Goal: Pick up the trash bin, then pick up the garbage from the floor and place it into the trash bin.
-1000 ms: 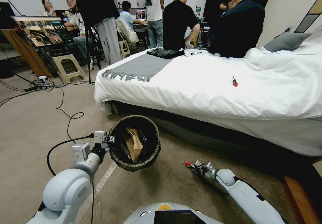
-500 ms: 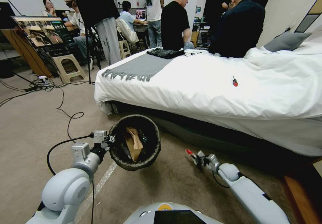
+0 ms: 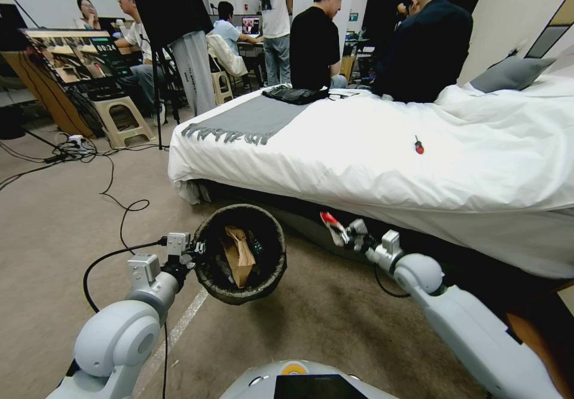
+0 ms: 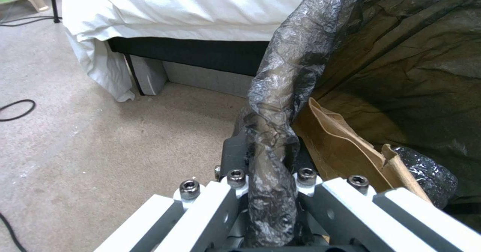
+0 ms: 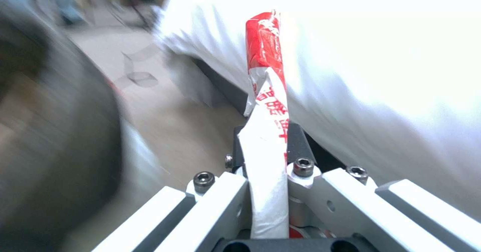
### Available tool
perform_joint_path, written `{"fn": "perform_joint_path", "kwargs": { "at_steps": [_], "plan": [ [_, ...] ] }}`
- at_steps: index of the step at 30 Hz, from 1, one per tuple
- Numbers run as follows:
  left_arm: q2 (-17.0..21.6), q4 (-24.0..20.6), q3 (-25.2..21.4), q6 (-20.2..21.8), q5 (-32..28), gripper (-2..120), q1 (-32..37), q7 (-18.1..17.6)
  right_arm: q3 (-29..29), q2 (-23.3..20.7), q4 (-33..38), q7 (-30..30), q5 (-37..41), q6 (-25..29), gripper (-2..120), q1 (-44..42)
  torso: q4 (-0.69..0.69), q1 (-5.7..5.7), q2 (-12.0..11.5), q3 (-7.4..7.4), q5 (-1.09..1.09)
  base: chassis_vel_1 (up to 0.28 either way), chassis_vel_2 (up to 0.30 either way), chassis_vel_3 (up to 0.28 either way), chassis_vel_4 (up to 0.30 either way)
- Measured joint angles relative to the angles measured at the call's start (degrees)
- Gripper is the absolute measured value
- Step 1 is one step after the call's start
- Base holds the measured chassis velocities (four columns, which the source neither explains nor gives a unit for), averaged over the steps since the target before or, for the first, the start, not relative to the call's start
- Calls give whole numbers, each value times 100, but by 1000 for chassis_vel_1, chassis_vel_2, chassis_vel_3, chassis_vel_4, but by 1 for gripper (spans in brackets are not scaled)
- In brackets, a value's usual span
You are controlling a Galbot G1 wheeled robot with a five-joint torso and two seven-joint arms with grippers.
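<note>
The trash bin [image 3: 242,254] hangs just above the floor [image 3: 54,237], its dark bag folded over the rim. My left gripper [image 3: 192,249] is shut on that rim [image 4: 273,132] at the bin's left side. Inside lie a flat brown paper bag [image 3: 238,254] [image 4: 345,147] and a dark crumpled piece [image 4: 426,169]. My right gripper [image 3: 347,235] is raised to the right of the bin, near the bed's lower edge, and is shut on a red-and-white packet [image 3: 332,224] [image 5: 265,105] of garbage that sticks out past the fingers.
A bed [image 3: 388,148] with a white duvet fills the right side, a small red screwdriver [image 3: 418,145] on it. Black cables [image 3: 113,207] trail over the carpet at the left. Stools, a tripod and several people stand at the back. A pale tape line [image 3: 179,327] crosses the floor.
My right arm has lifted the red-and-white packet from low over the floor up and back toward the bed's edge. The left arm and the bin have stayed still.
</note>
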Motion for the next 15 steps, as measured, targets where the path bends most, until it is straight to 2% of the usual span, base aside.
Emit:
{"fn": "perform_joint_path", "kwargs": {
  "at_steps": [8, 15],
  "plan": [
    [6, 75, 88, 0, 43, 1, -16, 0, -419, 190, 689, 204, 904, -308, 0, 843, 1, 0, 0, 0, 0, 0, 0, 0, 0],
    [10, 121, 190, 0, 81, 1, -62, 0, -736, 256, 988, 259, 1319, -440, 0, 1353, 0, 0, 0, 0, 0, 0, 0, 0, 0]
  ]
}}
